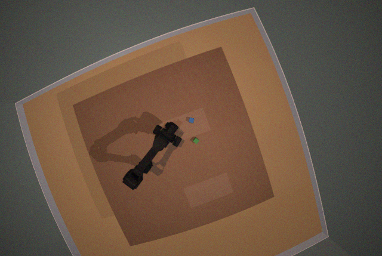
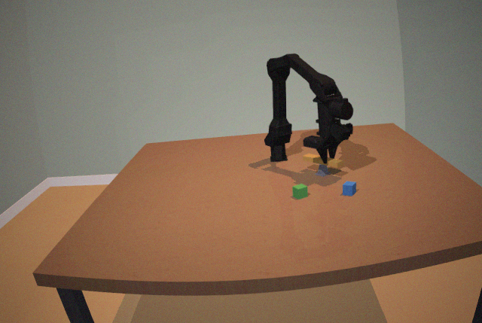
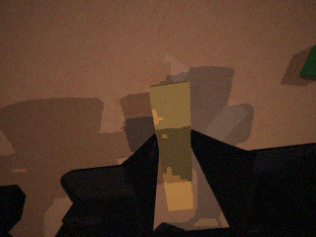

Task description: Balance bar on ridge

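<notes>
A yellow bar (image 2: 310, 157) (image 3: 171, 106) is held near its middle by my gripper (image 2: 326, 160) (image 3: 173, 135), which is shut on it. In the exterior view the bar lies roughly level, with one end out on each side of the fingers. A small blue-grey ridge (image 2: 322, 171) stands on the table (image 2: 194, 214) (image 1: 215, 92) right under the bar's middle. I cannot tell whether the bar touches the ridge. In the top view the arm (image 1: 163, 137) hides the bar and the ridge.
A green cube (image 2: 300, 190) (image 1: 195, 140) (image 3: 309, 66) and a blue cube (image 2: 349, 187) (image 1: 191, 120) sit on the table in front of the ridge. The arm's base (image 2: 277, 144) stands behind and to the left.
</notes>
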